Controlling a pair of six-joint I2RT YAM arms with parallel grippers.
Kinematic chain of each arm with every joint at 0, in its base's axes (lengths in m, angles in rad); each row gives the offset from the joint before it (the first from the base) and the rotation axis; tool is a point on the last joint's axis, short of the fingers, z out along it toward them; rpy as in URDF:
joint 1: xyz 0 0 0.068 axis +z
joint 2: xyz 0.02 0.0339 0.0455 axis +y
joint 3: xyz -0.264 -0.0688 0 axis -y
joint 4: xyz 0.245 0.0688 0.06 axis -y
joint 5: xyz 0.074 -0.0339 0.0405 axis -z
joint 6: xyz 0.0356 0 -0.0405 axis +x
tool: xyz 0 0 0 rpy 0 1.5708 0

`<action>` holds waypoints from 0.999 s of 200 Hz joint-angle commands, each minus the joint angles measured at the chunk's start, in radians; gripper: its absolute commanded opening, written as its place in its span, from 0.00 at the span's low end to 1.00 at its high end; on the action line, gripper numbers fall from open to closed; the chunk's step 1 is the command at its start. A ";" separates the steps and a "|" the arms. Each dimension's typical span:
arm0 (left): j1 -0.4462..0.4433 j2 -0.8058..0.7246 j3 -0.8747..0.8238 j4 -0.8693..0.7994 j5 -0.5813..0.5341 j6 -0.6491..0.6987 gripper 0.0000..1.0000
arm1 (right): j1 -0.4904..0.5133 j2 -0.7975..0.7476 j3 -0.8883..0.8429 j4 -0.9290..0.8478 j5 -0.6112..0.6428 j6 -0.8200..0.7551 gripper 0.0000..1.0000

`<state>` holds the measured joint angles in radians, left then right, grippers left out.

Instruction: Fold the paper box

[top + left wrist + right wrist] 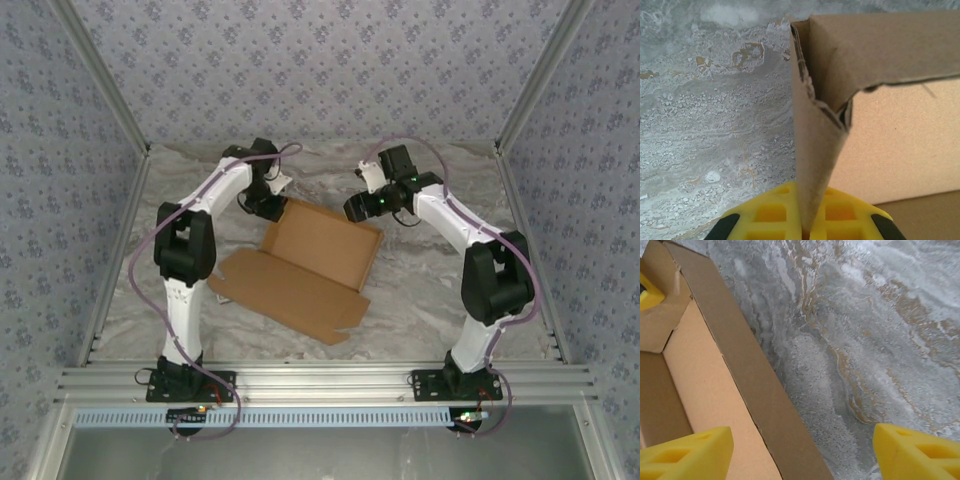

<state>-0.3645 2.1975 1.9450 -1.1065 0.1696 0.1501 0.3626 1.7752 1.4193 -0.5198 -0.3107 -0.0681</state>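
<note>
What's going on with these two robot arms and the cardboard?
They are folding a brown paper box on a marble table. The left gripper is shut on an upright flap at one corner of it. The right gripper is open, with one finger on each side of a raised side wall. The near part of the sheet lies flat, not yet folded.

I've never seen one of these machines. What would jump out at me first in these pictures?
A brown paper box, half folded, lies in the middle of a marble-patterned table between two white-and-black arms. The yellow left fingers pinch an upright flap at its far left corner. The yellow right fingers stand open astride a side wall, one inside the box and one outside over the table.
</note>
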 commanded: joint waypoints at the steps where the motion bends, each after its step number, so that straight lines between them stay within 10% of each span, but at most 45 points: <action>1: -0.017 0.047 0.090 -0.103 -0.039 0.023 0.10 | 0.005 0.005 0.023 0.010 -0.037 0.020 0.76; 122: -0.042 0.196 0.523 -0.175 -0.001 -0.029 0.52 | -0.007 -0.038 -0.047 0.004 0.072 0.069 0.74; 200: 0.019 -0.051 0.497 -0.011 -0.008 -0.114 0.62 | 0.064 0.190 0.109 -0.054 0.098 -0.020 0.73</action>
<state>-0.3855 2.3047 2.5023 -1.1923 0.1497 0.0841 0.3927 1.9057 1.4601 -0.5198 -0.2131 -0.0444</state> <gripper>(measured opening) 0.615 0.733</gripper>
